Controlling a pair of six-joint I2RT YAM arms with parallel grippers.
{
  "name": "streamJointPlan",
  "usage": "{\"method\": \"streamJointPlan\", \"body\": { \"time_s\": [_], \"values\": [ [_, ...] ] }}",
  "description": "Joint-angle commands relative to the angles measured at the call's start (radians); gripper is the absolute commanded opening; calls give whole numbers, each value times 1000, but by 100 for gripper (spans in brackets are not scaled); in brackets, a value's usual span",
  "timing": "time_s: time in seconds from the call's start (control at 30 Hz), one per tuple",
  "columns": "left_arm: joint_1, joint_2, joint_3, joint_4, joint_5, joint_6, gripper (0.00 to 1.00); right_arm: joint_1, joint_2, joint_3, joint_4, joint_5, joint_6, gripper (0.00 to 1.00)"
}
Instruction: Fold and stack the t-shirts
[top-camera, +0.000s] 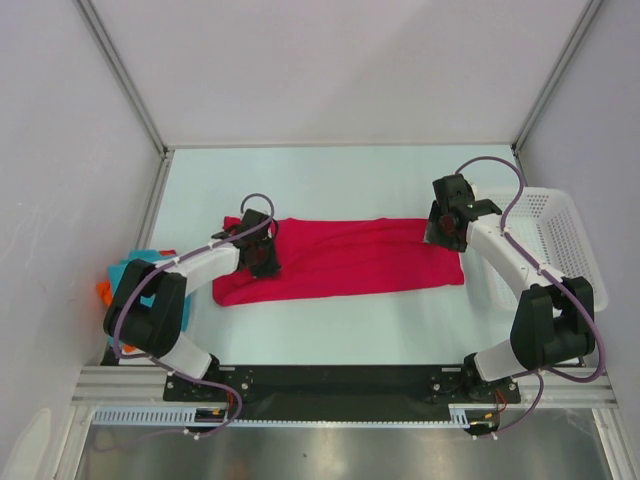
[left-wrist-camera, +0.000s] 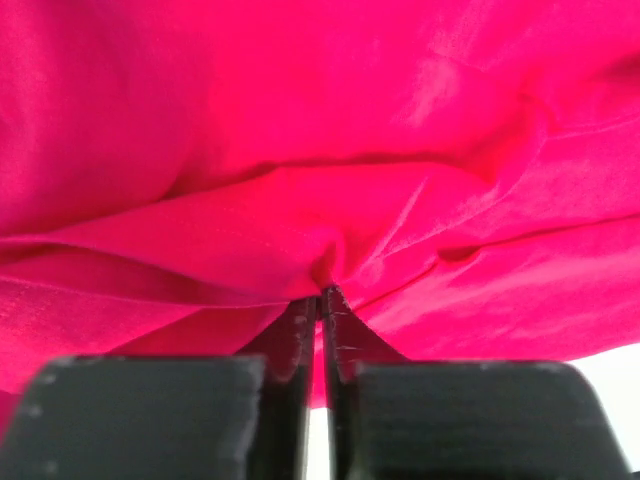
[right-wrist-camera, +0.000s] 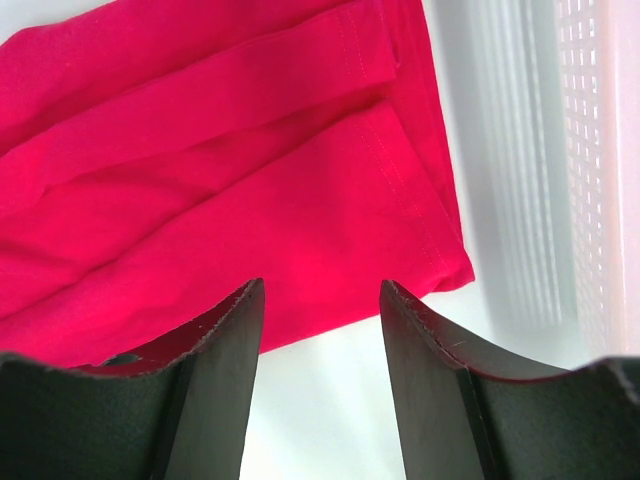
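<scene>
- The crimson shirt (top-camera: 340, 258) is lying lengthwise on the worktop (top-camera: 330, 180), one end beside the basket (top-camera: 560, 235).
- The left jaws are clenching cloth at the end far from the basket.
- The right jaws are hanging released over the basket-side corner; I'd have them pinching both layers.

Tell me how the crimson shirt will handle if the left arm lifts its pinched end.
Probably floppy: the crimson shirt puckers into folds where the left gripper pinches it. Its loose layers would likely sag and slide open when lifted from one end. Seems light, thin cloth.
</scene>
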Motion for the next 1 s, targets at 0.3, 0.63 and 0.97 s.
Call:
{"method": "streamJointPlan", "body": {
  "time_s": [0.3, 0.63, 0.97],
  "values": [
    [-1, -210, -45, -22, 5, -19, 0, 4, 10, 10, 16, 11, 9, 55],
    [-19, -389, -144, -54, 78, -66, 0, 26, 18, 10, 19, 10, 18, 55],
    [-119, -420, -237, -29, 131, -118, 4, 36, 10, 8, 13, 11, 21, 54]
  ]
}}
